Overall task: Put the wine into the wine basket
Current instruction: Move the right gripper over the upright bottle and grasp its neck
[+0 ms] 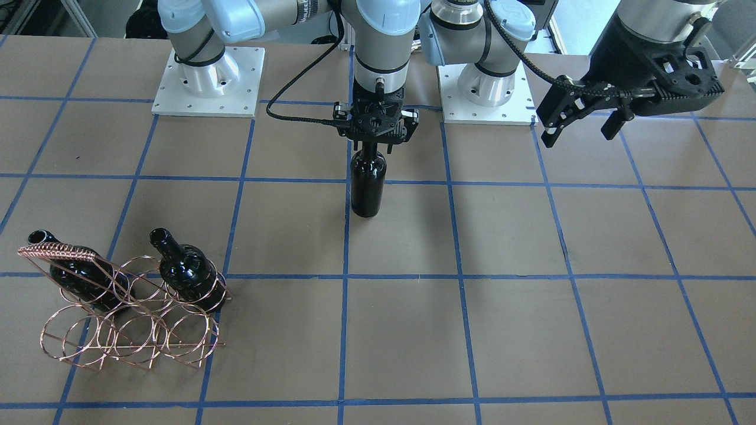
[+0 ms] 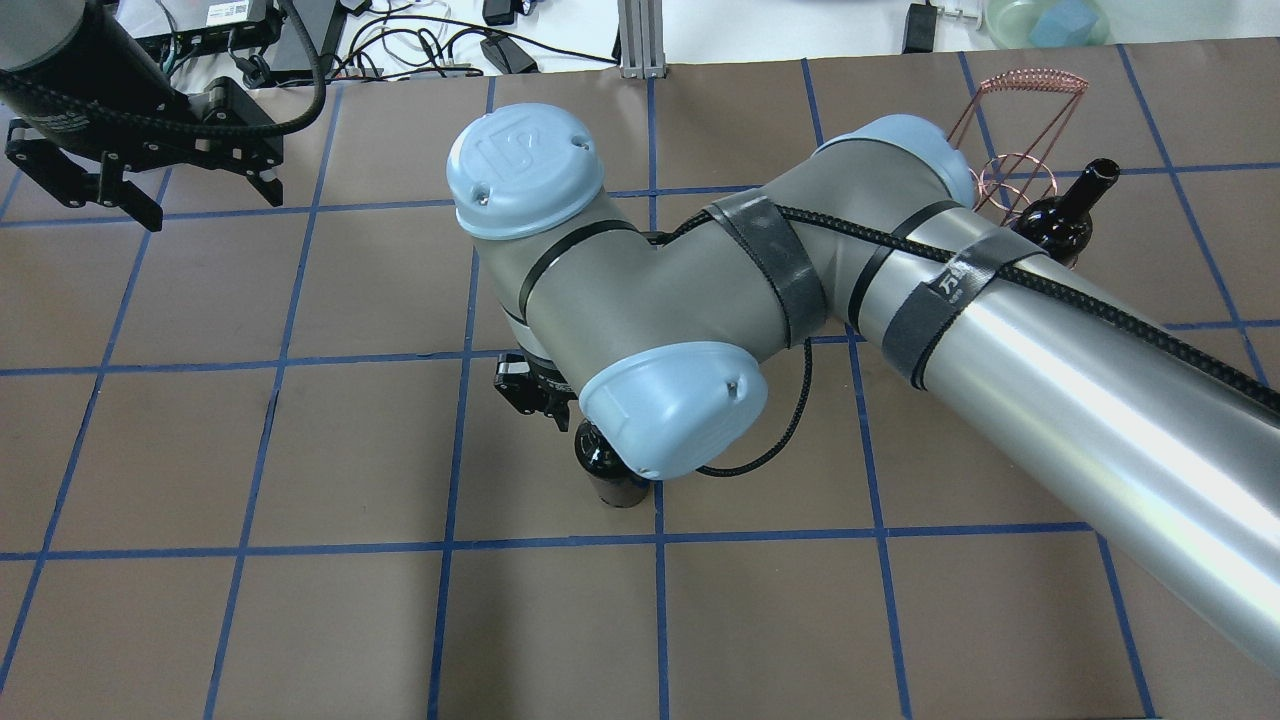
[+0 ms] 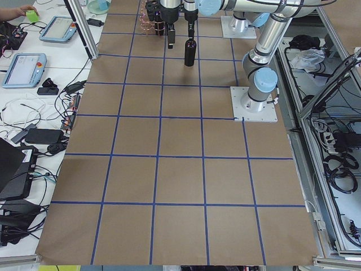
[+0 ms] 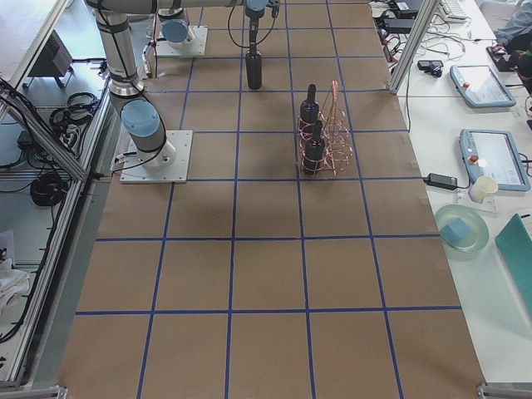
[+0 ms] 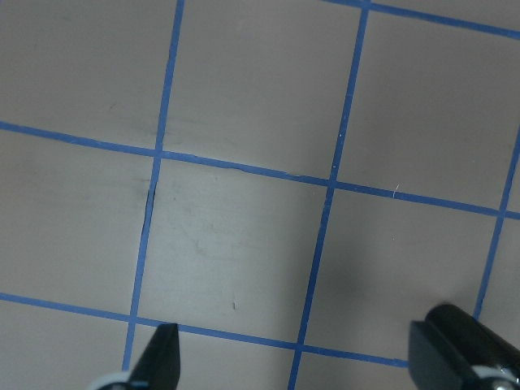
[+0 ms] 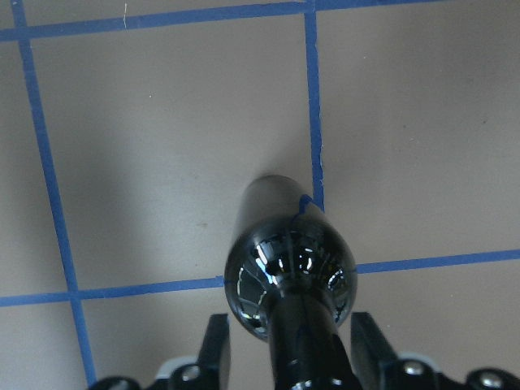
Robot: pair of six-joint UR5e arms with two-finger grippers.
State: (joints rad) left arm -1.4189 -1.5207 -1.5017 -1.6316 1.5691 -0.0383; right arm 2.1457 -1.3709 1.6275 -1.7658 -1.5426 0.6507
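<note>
Table [image 1: 531, 330]: we log a brown surface gridded with blue tape, with both arm bases bolted along its far edge in the front-facing view.
Wine [image 1: 368, 186]: one glossy black bottle, upright near the table's middle on a tape line and well apart from the rack. We judge that it is resting on the surface.
Right gripper [image 1: 375, 139]: it is lowered over the bottle's neck. In the right wrist view the fingers [image 6: 367, 345] flank the neck with paper showing on both sides, so we record the jaws as parted and not yet clamped.
Left gripper [image 1: 580, 134]: it hangs above bare table off to the robot's left, with fingers spread and nothing between them.
Wine basket [image 1: 155, 336]: a copper wire rack on the robot's right side of the table, with its braided handle up.
Stored bottles: one [image 1: 82, 274] lies at the rack's outer end and one [image 1: 189, 271] at its inner end, both tilted in their rings. The ring between them looks vacant to us.
Step in hand: we judge this to be the pickup of the third bottle, at the point of closing on the neck.
Next move calls for: a firm squeeze below the lip, a straight lift, a carry across to the rack, and a tilt to thread the base into the free ring without knocking its neighbours.
</note>
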